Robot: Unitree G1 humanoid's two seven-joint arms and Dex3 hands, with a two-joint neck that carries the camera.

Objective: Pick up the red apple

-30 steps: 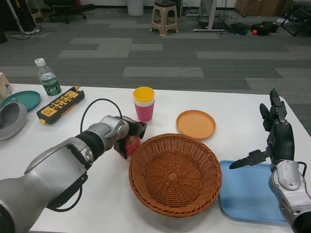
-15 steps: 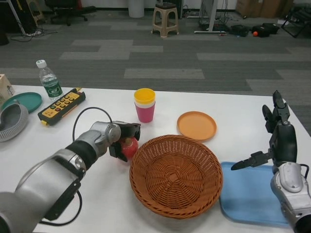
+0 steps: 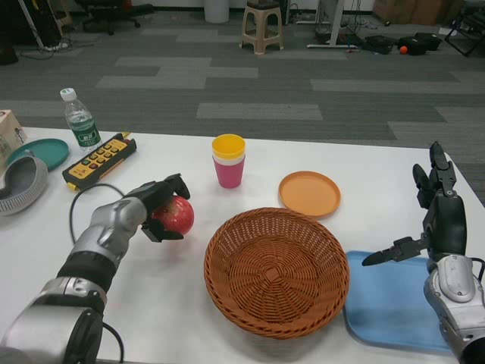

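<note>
One apple sits in the left hand, fingers wrapped round it. Lift slow & straight, w/ firm grip. Right hand fingers wide.

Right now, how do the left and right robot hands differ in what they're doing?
The left robot hand holds the red apple with its fingers wrapped around it, left of the wicker basket; the right robot hand holds nothing, fingers spread apart. The left sits low over the white table; the right stands upright above the blue tray at the table's right edge. Both are black on silver forearms.
</note>
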